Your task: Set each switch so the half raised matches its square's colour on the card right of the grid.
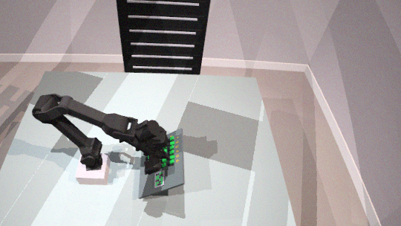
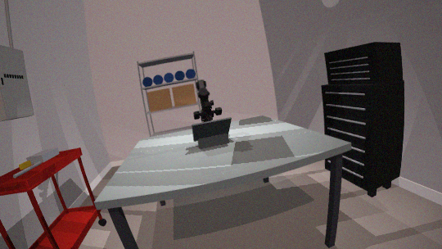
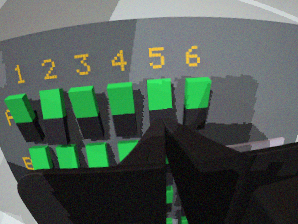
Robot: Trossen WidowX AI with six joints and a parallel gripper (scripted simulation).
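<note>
A dark grey switch panel (image 1: pixel 177 175) (image 3: pixel 100 43) (image 2: pixel 211 132) lies on the table and carries rows of rocker switches (image 1: pixel 171 149) with green far halves. In the wrist view the far row, numbered 1 to 6, shows all of its green halves. Switch 5 (image 3: pixel 158 94) and switch 6 (image 3: pixel 197 92) are just beyond the fingertips. The second row (image 3: pixel 67 157) is partly hidden by the gripper. My gripper (image 3: pixel 161 125) (image 1: pixel 163 160) is shut on nothing, low over the panel by the near end of switch 5. The small card (image 1: pixel 160 179) lies on the panel's near right part.
The arm's pink base block (image 1: pixel 93 172) stands left of the panel. A black drawer cabinet (image 1: pixel 163 35) (image 2: pixel 362 115) stands beyond the table. A red cart (image 2: pixel 41 172) and a metal shelf (image 2: pixel 168 90) stand off the table.
</note>
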